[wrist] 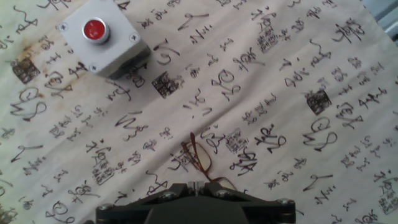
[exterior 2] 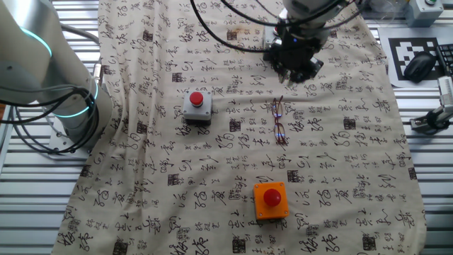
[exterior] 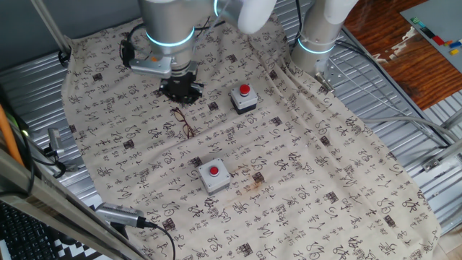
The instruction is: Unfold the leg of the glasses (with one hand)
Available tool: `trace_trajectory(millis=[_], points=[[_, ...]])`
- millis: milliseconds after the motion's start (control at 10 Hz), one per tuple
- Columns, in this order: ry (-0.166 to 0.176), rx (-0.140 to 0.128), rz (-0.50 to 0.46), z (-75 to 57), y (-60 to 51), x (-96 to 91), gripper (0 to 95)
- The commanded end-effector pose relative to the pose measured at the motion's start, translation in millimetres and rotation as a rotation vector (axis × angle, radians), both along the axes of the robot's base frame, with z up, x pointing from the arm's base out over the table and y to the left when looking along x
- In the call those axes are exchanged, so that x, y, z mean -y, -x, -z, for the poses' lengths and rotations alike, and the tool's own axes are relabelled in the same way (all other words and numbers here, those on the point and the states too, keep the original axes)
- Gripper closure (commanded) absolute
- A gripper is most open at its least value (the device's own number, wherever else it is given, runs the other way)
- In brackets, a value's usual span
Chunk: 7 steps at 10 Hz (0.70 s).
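The glasses (exterior: pixel 185 123) are thin reddish-brown wire frames lying on the printed cloth between the two button boxes. The other fixed view shows the glasses (exterior 2: pixel 279 121) just below my gripper (exterior 2: pixel 295 69). My gripper (exterior: pixel 180 89) hovers over the cloth behind them, apart from them. In the hand view the glasses (wrist: pixel 199 158) lie right in front of my gripper (wrist: pixel 196 185), and their near end runs under its black body. The jaws sit close together with nothing between them.
A grey box with a red button (exterior: pixel 244 99) stands right of the gripper, and another (exterior: pixel 214 175) lies nearer the front. The hand view shows one such box (wrist: pixel 102 37) at top left. A second arm's base (exterior: pixel 317 36) stands at the back right.
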<state>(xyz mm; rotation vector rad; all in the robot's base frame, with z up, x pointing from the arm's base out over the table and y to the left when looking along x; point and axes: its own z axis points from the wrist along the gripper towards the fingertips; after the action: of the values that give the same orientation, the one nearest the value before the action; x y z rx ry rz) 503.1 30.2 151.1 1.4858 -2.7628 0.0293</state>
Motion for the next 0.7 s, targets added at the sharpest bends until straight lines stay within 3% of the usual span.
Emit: trace_trajectory(millis=[100,400,700], points=[[-0.016,-0.003,-0.031,16.8,-9.6,7.2,76.0],[-0.021,-0.001,-0.064,44.3,-19.6,16.6,76.0],[-0.021,-0.004,-0.056,46.7,-20.2,17.0,76.0]])
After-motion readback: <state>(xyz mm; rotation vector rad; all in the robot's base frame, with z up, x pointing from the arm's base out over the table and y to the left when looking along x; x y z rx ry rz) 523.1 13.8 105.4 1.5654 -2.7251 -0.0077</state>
